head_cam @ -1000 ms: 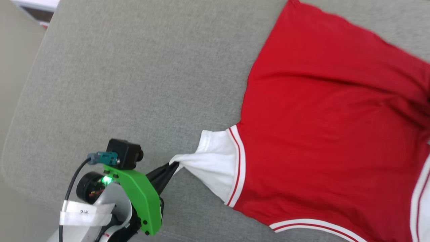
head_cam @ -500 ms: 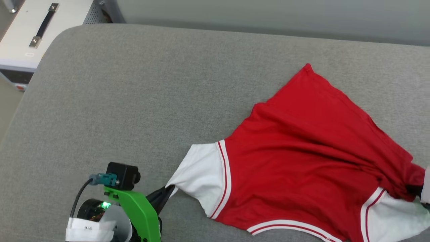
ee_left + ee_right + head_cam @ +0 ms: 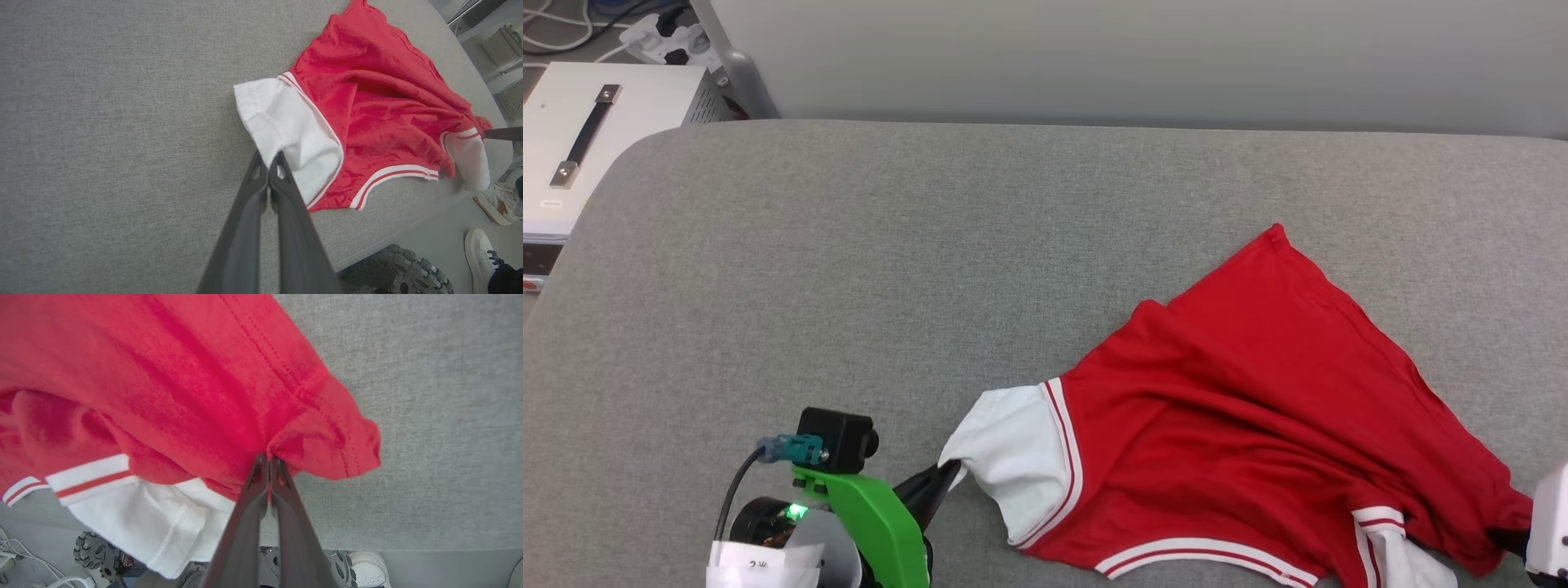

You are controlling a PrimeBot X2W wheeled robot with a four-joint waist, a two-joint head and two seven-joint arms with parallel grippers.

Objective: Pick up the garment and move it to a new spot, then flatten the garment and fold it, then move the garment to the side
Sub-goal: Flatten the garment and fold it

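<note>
L gripper (image 3: 269, 161) clamps garment (image 3: 1258, 408) by white sleeve (image 3: 286, 122), R gripper (image 3: 268, 459) clamps red edge (image 3: 327, 428), rest rumpled on grey pad (image 3: 849, 286).

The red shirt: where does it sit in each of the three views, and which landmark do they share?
Head view: the shirt lies lower right, its white sleeve pinched by the left gripper.
Left wrist view: upper right, that sleeve near the picture's centre.
Right wrist view: upper left and centre, its red hem pinched by the right gripper.
Shared landmark: the striped band on the other white sleeve.
</note>
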